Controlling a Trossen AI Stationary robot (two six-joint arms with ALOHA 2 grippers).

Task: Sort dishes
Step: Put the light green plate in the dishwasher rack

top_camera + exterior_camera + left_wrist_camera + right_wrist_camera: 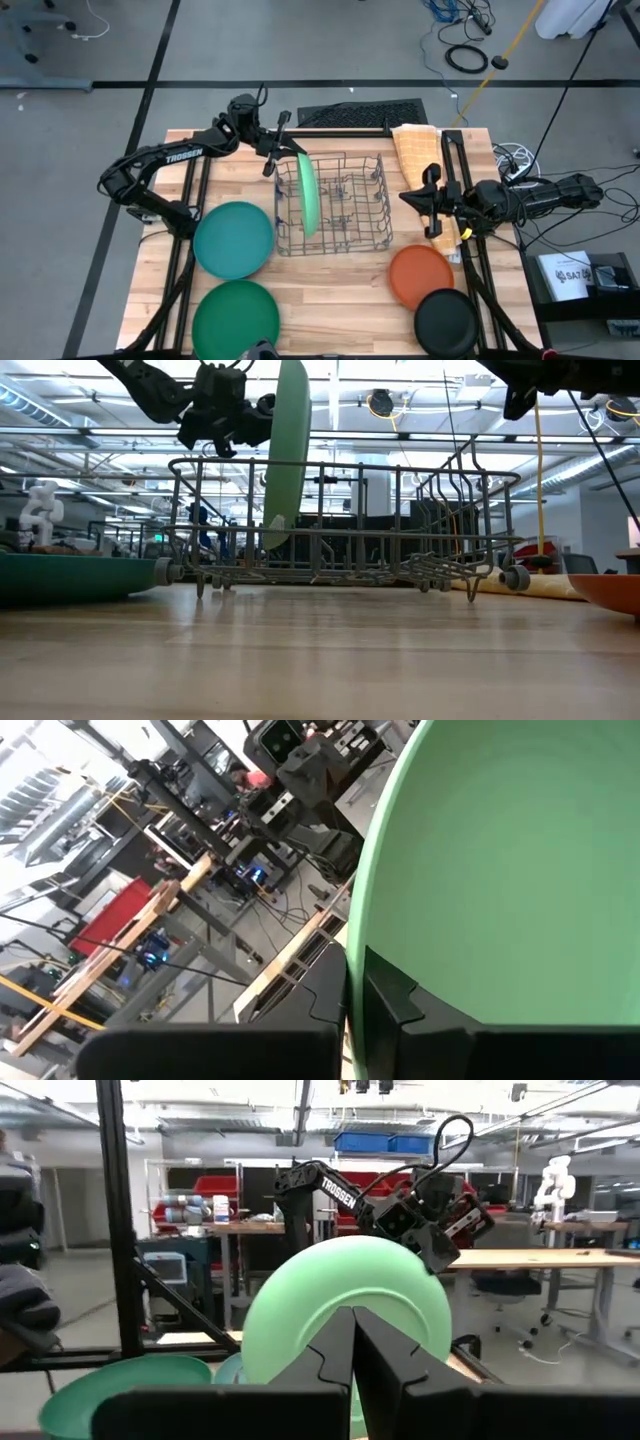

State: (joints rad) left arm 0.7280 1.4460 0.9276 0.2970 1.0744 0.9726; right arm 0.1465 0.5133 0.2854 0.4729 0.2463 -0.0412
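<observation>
The light green plate (308, 195) stands on edge inside the grey wire dish rack (350, 235), and my left gripper (287, 147) is shut on its far rim. In the low view the plate (287, 450) stands nearly upright, and its lower edge (272, 540) is down among the rack's wires. The teal plate (233, 238) and the dark green plate (235, 318) lie flat at the left. The orange plate (421, 275) and the black plate (446, 322) lie flat at the right. My right gripper (408, 198) is shut and empty, right of the rack. My left gripper pinches the light green plate's rim (356, 955) between its two fingers, one finger (400, 1005) on the plate's hollow face and one (325, 1005) on its back. It holds the rim's upper far part, coming from the table's far left. The plate stands on edge in the rack; whether it rests on the wires I cannot tell.
A folded yellow-orange cloth (418, 160) lies right of the rack, under my right arm. A dark mat (355, 113) lies behind the rack. Bare wood shows in front of the rack, between the two pairs of plates.
</observation>
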